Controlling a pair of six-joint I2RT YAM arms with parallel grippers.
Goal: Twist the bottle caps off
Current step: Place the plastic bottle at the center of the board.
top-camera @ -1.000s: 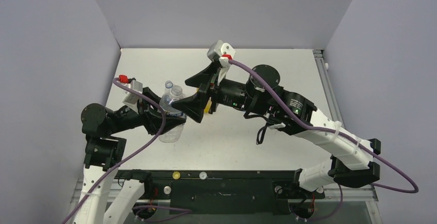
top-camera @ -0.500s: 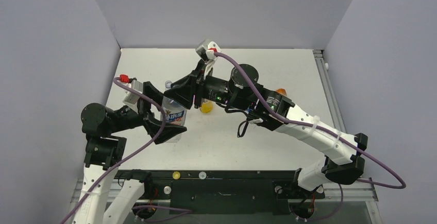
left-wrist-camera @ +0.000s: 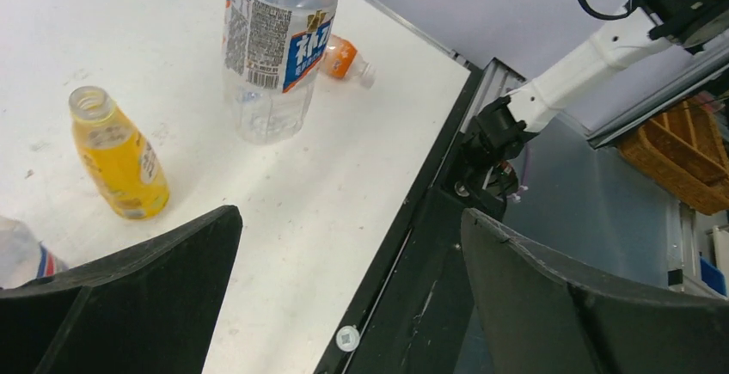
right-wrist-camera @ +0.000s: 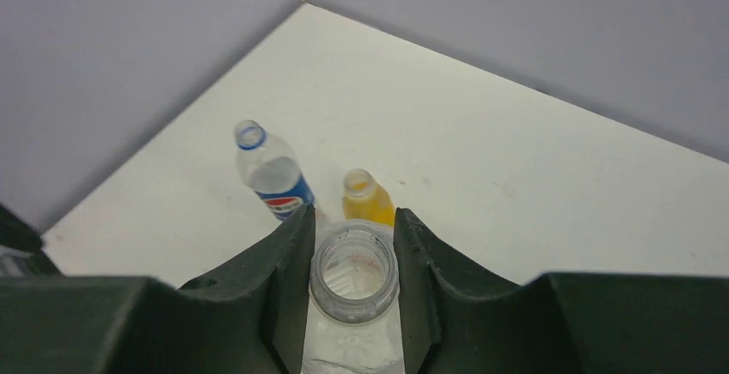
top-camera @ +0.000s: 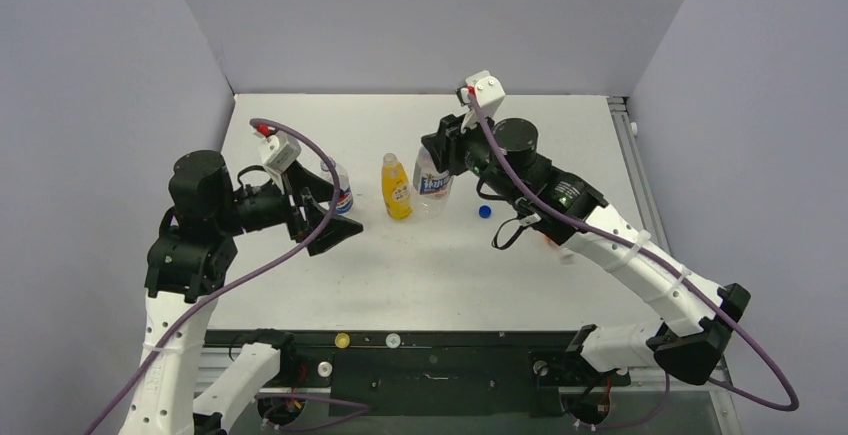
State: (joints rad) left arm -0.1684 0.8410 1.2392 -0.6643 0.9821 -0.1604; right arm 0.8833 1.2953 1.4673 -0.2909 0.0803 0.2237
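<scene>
Top view, with both wrist views. The right gripper (right-wrist-camera: 354,212) is closed on the bare neck of the water bottle (right-wrist-camera: 352,292). One finger presses each side just under the open rim, and the bottle is held upright above the table (top-camera: 420,275).

The left gripper (left-wrist-camera: 351,219) is spread wide and holds nothing. The Pepsi bottle (top-camera: 341,195) stands just beside one of its fingers, outside the gap between them. In the left wrist view only a sliver of this bottle shows at the lower left edge.

The yellow bottle (top-camera: 396,190) stands between the Pepsi bottle and the water bottle, so the three upright bottles form a row in the top view. All three necks are open, with no cap on any of them.

The blue cap (top-camera: 484,211) lies flat on the table near the water bottle, on the side away from the yellow bottle. It is clear of both grippers and sits close under the right arm.

The yellow cap (top-camera: 342,340) rests on the black rail (top-camera: 450,355) at the near edge, well apart from either gripper.

The orange bottle (left-wrist-camera: 342,58) lies on its side beyond the water bottle in the left wrist view. Whether it is capped cannot be told.
</scene>
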